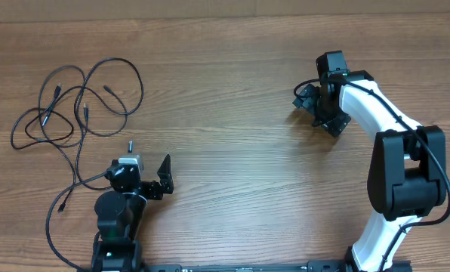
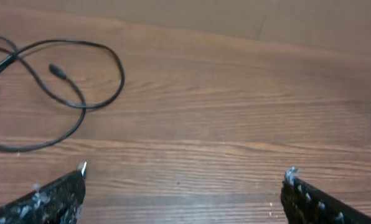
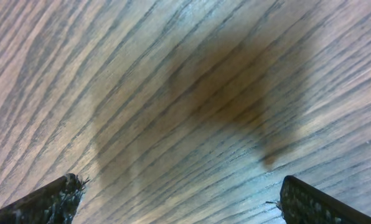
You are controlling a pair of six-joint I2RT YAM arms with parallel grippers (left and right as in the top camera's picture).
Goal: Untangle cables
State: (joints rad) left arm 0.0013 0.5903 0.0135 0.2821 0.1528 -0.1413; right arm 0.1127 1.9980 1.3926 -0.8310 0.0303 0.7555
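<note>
The thin black cables lie in a loose tangle of overlapping loops at the left of the table. One strand trails down past my left arm to a plug end. In the left wrist view, a cable loop and a small plug end lie at the upper left. My left gripper is open and empty, just right of and below the tangle. My right gripper is open and empty over bare wood at the far right, well away from the cables.
The wooden table fills the view. The left arm's base stands at the front left with a cable strand beside it. The white and black right arm reaches in from the front right.
</note>
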